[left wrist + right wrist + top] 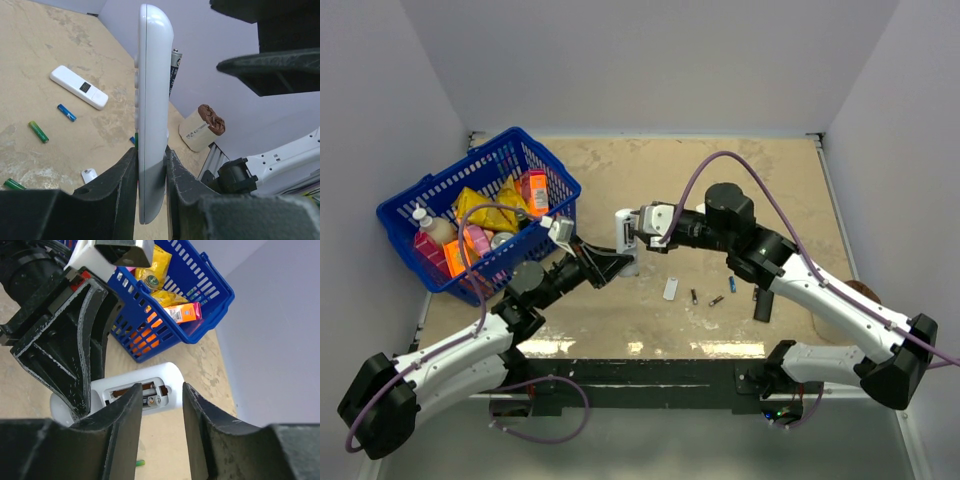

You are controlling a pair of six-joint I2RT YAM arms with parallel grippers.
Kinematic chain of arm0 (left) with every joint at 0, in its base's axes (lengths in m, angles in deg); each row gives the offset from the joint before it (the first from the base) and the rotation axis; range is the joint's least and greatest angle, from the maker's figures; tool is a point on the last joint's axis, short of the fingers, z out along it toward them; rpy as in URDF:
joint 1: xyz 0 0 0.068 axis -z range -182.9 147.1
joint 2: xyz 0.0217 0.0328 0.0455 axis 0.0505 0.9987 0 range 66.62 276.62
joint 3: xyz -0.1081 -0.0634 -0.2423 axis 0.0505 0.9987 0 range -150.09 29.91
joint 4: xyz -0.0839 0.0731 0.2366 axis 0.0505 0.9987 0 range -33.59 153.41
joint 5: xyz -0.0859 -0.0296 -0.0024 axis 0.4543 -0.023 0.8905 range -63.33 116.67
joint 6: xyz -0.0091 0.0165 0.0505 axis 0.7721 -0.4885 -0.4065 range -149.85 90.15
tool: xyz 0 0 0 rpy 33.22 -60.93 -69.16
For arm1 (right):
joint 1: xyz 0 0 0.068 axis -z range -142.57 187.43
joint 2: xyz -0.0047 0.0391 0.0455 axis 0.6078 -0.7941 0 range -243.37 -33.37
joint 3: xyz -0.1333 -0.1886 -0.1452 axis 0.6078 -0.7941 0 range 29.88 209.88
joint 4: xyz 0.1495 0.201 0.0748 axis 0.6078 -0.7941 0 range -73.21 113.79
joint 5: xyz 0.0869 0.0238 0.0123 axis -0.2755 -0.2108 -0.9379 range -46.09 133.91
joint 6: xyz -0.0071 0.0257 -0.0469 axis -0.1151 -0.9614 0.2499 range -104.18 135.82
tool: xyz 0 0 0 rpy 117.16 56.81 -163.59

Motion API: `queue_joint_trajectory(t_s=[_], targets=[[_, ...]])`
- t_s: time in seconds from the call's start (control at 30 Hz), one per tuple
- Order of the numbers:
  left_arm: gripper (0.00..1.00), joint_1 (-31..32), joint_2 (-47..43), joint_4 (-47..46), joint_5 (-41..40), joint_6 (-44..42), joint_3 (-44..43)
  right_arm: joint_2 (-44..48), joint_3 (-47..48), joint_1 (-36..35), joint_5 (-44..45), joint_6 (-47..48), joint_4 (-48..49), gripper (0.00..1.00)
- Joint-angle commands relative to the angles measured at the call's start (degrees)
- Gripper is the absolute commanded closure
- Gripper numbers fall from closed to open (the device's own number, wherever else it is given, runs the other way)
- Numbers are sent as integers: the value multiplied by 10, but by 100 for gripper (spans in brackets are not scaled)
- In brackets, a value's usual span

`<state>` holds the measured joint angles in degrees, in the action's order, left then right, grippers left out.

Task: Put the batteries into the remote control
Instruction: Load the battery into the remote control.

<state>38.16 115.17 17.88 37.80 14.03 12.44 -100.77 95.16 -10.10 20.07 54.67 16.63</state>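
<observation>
My left gripper (618, 262) (151, 161) is shut on the slim white remote control (626, 240) (152, 95) and holds it upright, edge-on, above the table. In the right wrist view the remote's (172, 377) back is open, and one dark and silvery battery (151, 400) lies in the compartment. That battery's end (175, 67) pokes out behind the remote in the left wrist view. My right gripper (638, 228) (161, 388) is open and empty, its fingers just in front of the compartment. Loose batteries lie on the table: blue (66, 112) (731, 284), green (38, 131) and dark (694, 297).
A blue basket (420, 200) (210, 305) of packets stands at the left. A wider white remote with a dark window (79, 87) and a small white cover (89, 175) lie near the batteries. A black remote (763, 303) and a tape roll (202, 127) lie at the right.
</observation>
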Motion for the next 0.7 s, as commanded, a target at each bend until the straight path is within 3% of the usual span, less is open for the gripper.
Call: queue_joint_trajectory(t_s=[0.0,0.27,0.5,0.67], targets=[[100,2,0,-44,15,-10,-30,2,22,4,-21,15,-25,62],[100,2,3,-43,24,-18,-35,5,12,16,-13,18,-32,63],[100,2,9,-46,29,-20,-37,1,13,19,-21,19,-33,78],[100,2,9,-47,30,-21,-39,-5,15,19,-32,18,-34,80]])
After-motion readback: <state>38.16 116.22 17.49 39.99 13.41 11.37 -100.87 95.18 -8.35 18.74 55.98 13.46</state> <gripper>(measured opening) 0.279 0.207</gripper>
